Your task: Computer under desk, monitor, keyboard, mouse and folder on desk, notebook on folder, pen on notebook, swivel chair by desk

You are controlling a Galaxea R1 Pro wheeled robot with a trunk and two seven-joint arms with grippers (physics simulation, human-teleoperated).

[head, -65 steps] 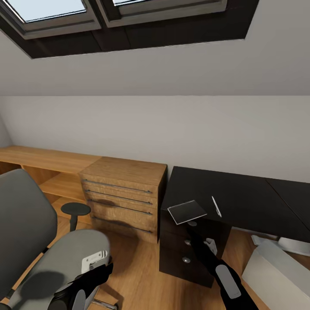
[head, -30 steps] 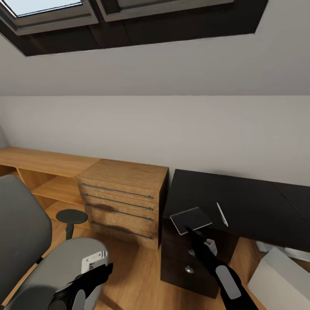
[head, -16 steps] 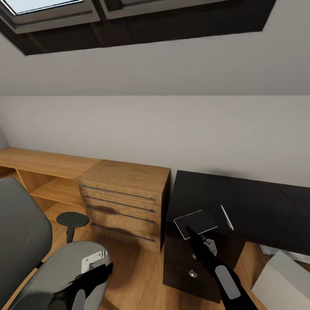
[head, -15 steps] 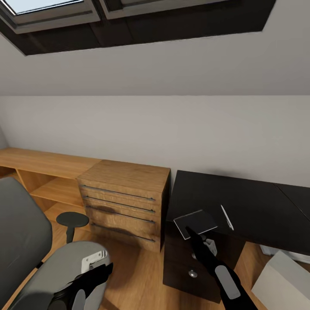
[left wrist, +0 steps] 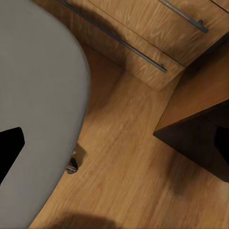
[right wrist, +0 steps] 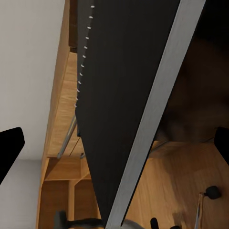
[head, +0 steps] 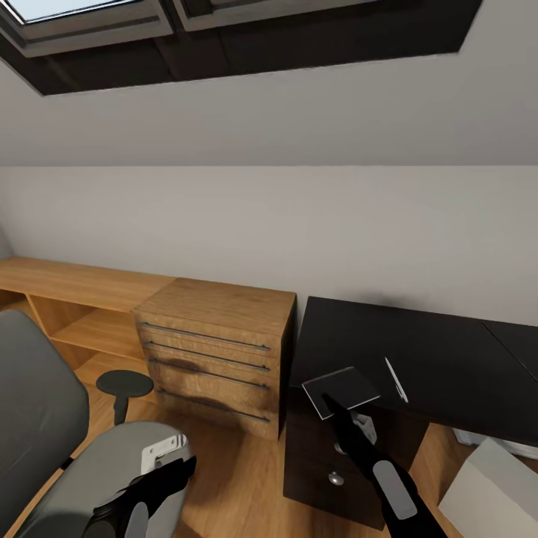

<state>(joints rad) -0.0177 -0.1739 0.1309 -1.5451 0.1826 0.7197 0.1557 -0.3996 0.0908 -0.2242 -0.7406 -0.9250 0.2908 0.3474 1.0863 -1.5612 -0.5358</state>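
The dark notebook (head: 340, 387) lies flat on the near left corner of the black desk (head: 433, 351), with the thin white pen (head: 396, 379) just to its right. My right gripper (head: 329, 408) reaches up to the notebook's near edge and stands open. In the right wrist view the notebook (right wrist: 124, 95) spans the gap between the widely parted fingertips (right wrist: 9, 148). The grey swivel chair (head: 33, 407) stands at the left, its seat bare. My left gripper (head: 170, 474) hovers open over the seat's right edge (left wrist: 38, 119). The grey-white computer (head: 497, 486) sits on the floor at the lower right.
A light-wood drawer unit (head: 217, 347) stands against the desk's left side, joined to a low wood shelf (head: 67, 288) along the wall. A black armrest pad (head: 124, 384) juts out beside the chair. Wood floor (head: 232, 478) lies between chair and desk drawers (head: 332, 456).
The camera has shifted, so the desk, notebook and pen sit slightly lower and further right in the picture. Notebook and pen keep their spots on the desk; both arms look unchanged.
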